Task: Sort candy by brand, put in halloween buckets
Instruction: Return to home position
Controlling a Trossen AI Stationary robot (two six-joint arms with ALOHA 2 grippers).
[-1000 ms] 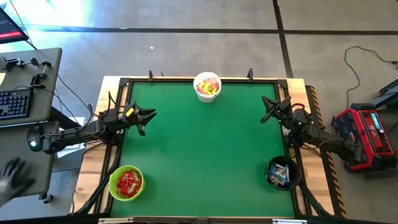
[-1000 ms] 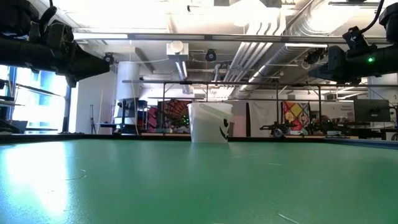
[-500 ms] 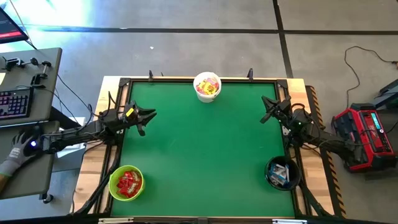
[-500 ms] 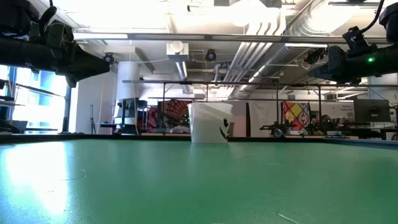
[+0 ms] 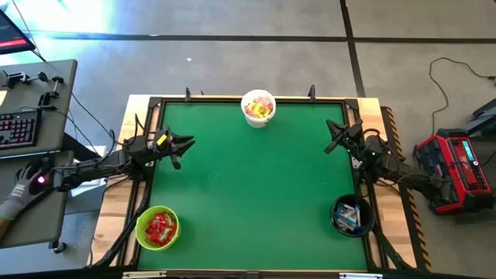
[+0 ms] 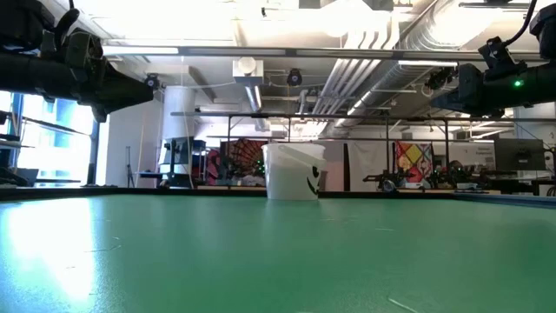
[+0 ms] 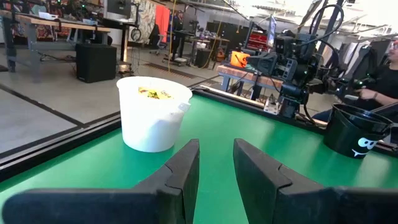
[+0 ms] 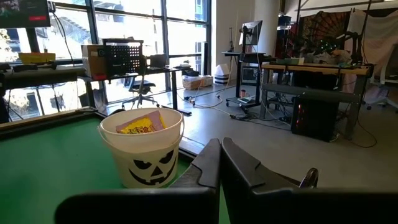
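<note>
High view: three pails stand at the edges of the green table. The white bucket, at the middle of the far edge, holds yellow candy with pink print. The lime green bucket, at the near left corner, holds red candy. The black bucket, at the near right corner, holds white-and-blue bars. The left gripper hangs over the table's left edge, fingers slightly parted and grasping nothing. The right gripper hangs over the right edge, fingers pressed together and empty. Both are well apart from every pail. Left of the table, a person's gloved hand rests on a desk near a keyboard. A red-and-black case lies on the floor to the right.
</note>
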